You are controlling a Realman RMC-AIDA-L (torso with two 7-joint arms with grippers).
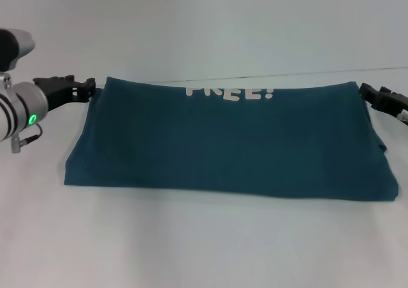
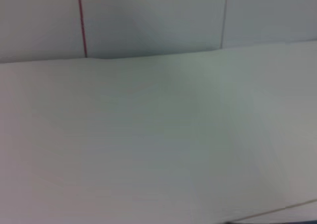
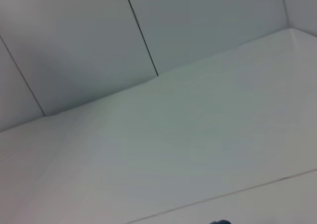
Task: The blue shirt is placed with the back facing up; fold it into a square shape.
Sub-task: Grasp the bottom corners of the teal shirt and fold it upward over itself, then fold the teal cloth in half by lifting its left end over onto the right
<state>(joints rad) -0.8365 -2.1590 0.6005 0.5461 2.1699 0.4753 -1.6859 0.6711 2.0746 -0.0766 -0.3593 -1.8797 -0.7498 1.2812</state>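
Note:
The blue shirt (image 1: pixel 229 148) lies on the white table (image 1: pixel 191 250) as a wide flat band, doubled over. Part of its white lettering (image 1: pixel 229 92) shows along the far edge. My left gripper (image 1: pixel 89 89) is at the shirt's far left corner, partly open and raised above the table. At the far right corner is my right gripper (image 1: pixel 366 92), also partly open and raised. Both wrist views show only bare white table and wall panels, with no shirt clearly in them.
The white table runs back to a pale wall (image 1: pixel 223 20). My left arm's silver wrist (image 1: pixel 22 109), with a green light, hangs over the table's left side. A red seam line (image 2: pixel 82 26) marks the wall in the left wrist view.

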